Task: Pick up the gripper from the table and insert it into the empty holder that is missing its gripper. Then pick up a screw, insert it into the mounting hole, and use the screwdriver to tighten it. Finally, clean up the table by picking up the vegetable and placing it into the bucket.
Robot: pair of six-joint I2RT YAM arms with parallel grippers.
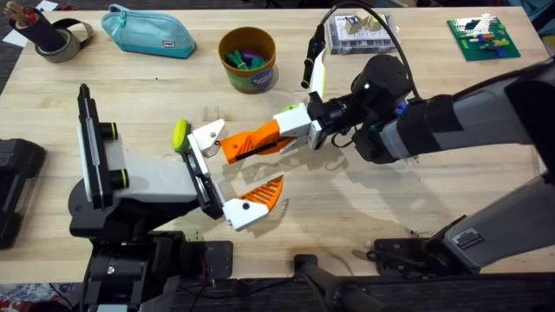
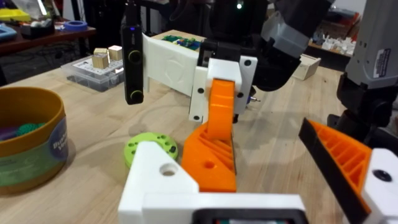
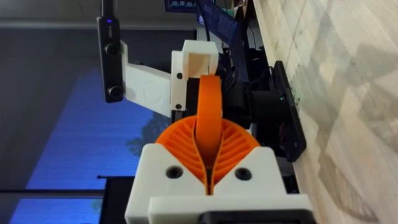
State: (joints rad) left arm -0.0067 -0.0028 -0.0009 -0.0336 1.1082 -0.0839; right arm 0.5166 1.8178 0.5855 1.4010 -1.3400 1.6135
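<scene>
The gripper (image 1: 251, 143), an orange ribbed wedge, is held level well above the table. It is at the white holder (image 2: 155, 180), with an open hole on top, on my left arm's hand, near a yellow-green object on the table. I cannot tell if it is fully seated. My right gripper (image 1: 292, 130) is shut on its orange tip (image 3: 208, 106). My left gripper (image 1: 277, 163) is open, its lower orange finger (image 1: 263, 192) apart from the wedge. The ochre bucket (image 1: 247, 59) stands behind, with green and purple shapes inside. Screw, screwdriver and vegetable are not identifiable.
A teal pouch (image 1: 147, 30) and a tape roll (image 1: 61, 39) lie at the back left. A clear parts box (image 1: 360, 35) and a green brick plate (image 1: 484, 36) sit at the back right. A black block (image 1: 17, 186) is at the left edge.
</scene>
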